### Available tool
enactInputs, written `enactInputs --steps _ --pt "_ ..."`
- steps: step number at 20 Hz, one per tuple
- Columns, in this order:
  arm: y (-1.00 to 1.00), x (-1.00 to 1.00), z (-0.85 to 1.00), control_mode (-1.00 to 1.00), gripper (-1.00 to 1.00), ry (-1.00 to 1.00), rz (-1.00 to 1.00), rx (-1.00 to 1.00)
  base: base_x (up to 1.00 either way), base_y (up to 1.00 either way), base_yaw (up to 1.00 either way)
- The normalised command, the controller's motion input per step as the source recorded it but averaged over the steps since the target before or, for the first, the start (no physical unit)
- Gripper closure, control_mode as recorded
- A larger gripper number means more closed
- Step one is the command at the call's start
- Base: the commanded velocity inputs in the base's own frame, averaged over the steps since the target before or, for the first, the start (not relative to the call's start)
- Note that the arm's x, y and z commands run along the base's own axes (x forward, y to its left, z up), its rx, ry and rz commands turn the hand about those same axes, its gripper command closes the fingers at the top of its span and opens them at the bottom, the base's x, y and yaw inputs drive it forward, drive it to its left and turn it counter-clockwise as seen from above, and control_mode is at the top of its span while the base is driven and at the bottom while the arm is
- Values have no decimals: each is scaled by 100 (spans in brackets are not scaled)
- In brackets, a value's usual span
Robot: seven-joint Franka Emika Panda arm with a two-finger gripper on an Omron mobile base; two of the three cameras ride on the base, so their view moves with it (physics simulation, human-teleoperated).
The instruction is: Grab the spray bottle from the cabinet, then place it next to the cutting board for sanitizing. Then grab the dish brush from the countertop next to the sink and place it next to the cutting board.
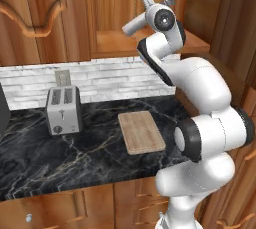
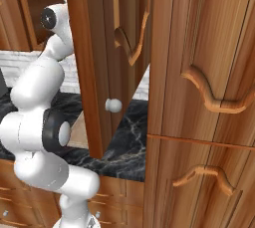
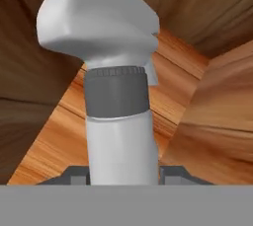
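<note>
The spray bottle (image 3: 118, 136) is very close in the hand view, a pale grey-white body with a dark grey collar and a trigger head at the top. My gripper (image 3: 123, 173) is shut on its lower body, one fingertip (image 3: 74, 173) pressed against each side. Brown cabinet wood lies behind and under the bottle. In the left base view my wrist is raised in front of the cabinet's shelf recess (image 1: 120, 43). The cutting board (image 1: 141, 132) lies flat on the black countertop (image 1: 60, 158), below the arm. The dish brush is out of view.
A silver toaster (image 1: 63, 109) stands on the counter left of the board, near the white brick backsplash. An open cabinet door (image 2: 87, 72) with a round knob (image 2: 113, 105) hangs just right of the arm. Tall wooden cupboards stand to the right.
</note>
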Motion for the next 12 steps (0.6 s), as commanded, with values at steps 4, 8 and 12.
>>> enactInputs --steps 4,8,12 --pt "2 -100 8 -100 100 1 -2 24 0 0 0" --pt "2 -100 42 -100 100 21 0 12 0 0 0" --pt "0 -100 31 -100 100 11 0 3 0 0 0"
